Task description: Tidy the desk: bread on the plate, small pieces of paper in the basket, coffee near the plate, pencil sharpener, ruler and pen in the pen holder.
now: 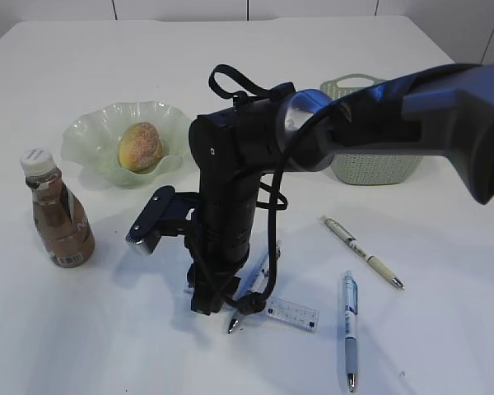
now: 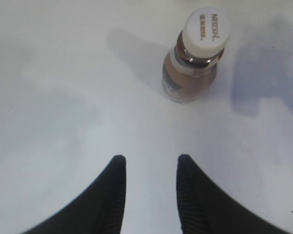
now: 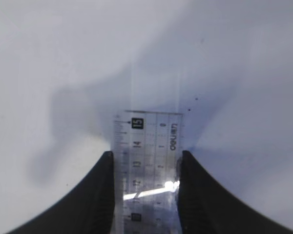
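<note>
The right claw point(image 3: 145, 168) is down at the table point(image 1: 132, 346) with a finger on each long edge of the clear ruler point(image 3: 147, 161); the fingers look to be touching those edges, yet the wrist view does not settle whether the grip is firm, so I cannot tell if the ruler is truly clamped, and it appears to lie flat on the table. In the exterior view a pen point(image 1: 249, 298) lies partly under that arm beside the ruler, and two more pens point(image 1: 363, 252) point(image 1: 350, 327) lie apart to the right, all on the table. The left claw point(image 2: 149, 195) hangs with its fingers apart and nothing between them, above bare table short of the coffee bottle point(image 2: 195, 56). The bread point(image 1: 140, 146) already sits in the green plate point(image 1: 82, 136), and the coffee stands near the plate, so those two steps look done. The basket point(image 1: 375, 169) stands behind the arm; its contents are hidden. No pen holder, sharpener or paper scraps show. Ruler and pens seem left to do.
</note>
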Action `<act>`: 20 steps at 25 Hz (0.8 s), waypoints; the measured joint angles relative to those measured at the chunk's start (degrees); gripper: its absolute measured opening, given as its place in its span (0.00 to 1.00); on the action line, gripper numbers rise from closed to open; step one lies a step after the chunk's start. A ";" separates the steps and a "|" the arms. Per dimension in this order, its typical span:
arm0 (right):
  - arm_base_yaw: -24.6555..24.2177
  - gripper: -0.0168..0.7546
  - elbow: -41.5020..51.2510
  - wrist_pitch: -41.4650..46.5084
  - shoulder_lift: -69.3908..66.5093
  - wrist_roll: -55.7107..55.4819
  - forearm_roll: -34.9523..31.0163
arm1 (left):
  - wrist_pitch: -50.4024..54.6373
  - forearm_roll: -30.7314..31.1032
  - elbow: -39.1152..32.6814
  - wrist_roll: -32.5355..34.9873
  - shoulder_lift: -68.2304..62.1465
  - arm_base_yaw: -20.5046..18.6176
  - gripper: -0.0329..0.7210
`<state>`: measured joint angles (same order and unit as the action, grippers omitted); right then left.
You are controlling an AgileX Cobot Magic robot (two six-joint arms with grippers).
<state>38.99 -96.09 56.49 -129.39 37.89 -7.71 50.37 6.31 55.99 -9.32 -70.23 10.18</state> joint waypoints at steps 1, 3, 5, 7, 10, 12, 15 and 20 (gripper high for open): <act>0.00 0.41 -0.38 0.00 0.00 0.00 0.00 | 0.00 0.00 0.00 0.00 0.00 0.00 0.36; 0.00 0.41 -1.51 0.11 0.00 0.10 0.00 | 0.00 0.00 0.00 0.00 0.00 0.00 0.36; 0.00 0.41 -3.17 0.58 -0.04 0.10 0.00 | 0.00 0.00 0.00 0.00 0.00 0.00 0.36; 0.03 0.41 -4.88 1.38 -0.04 0.10 0.00 | 0.00 0.00 0.00 0.00 0.00 0.00 0.36; 0.03 0.41 -6.19 2.27 -0.04 0.10 0.00 | 0.00 0.15 0.00 0.00 0.00 0.00 0.36; 0.03 0.41 -8.32 3.96 -0.04 0.10 0.00 | 0.00 0.14 0.00 0.00 0.00 0.00 0.36; 0.03 0.41 -10.92 6.20 -0.04 0.10 0.00 | 0.00 0.18 0.00 0.00 0.00 0.00 0.36; 0.03 0.41 -16.46 7.84 -0.04 -2.19 0.04 | 0.00 0.18 0.00 0.00 0.00 0.00 0.36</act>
<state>39.03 -112.55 64.33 -129.43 35.70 -7.68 50.37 6.49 55.99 -9.32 -70.23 10.18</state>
